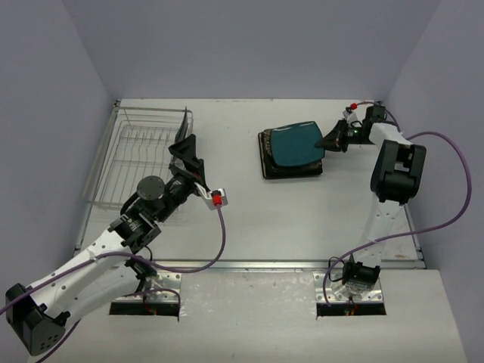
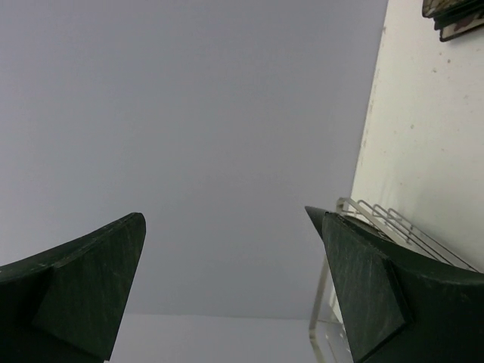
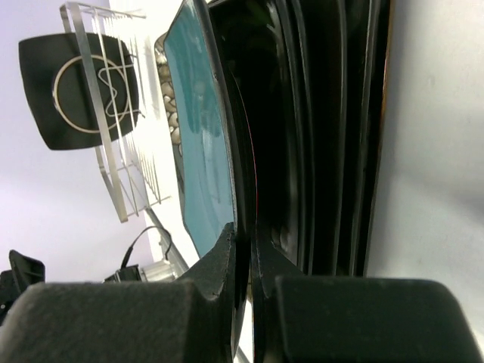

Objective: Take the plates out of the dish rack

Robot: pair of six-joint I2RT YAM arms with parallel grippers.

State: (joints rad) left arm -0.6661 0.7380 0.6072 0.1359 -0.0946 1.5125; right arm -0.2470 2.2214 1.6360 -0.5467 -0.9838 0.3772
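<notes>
Well, leftmost, the silver wire dish rack (image 1: 140, 159) holds one black square plate (image 3: 79, 91) upright at its far corner; my left hand (image 1: 189, 155) hangs open beside it. Rightward, my right hand (image 1: 333, 141) pinches the teal square plate (image 1: 296, 144) by its rim atop a dark stack (image 1: 291, 172).

The top view is sharp and softly, evenly lit, with faint shadows on the white table (image 1: 302, 219) under the arms (image 1: 98, 265). In the left wrist view the dark fingers (image 2: 91, 280) of the left gripper (image 2: 224, 213) look slightly soft against a flat grey wall (image 2: 189, 113). The right wrist view is harsh: white blows out behind the dish rack (image 3: 113, 174), the teal plate (image 3: 198, 144) carries mottled reflections, the stacked plates (image 3: 325, 136) beside it sink near black, and the fingers (image 3: 219, 280) of the right gripper (image 3: 243, 234) blur
</notes>
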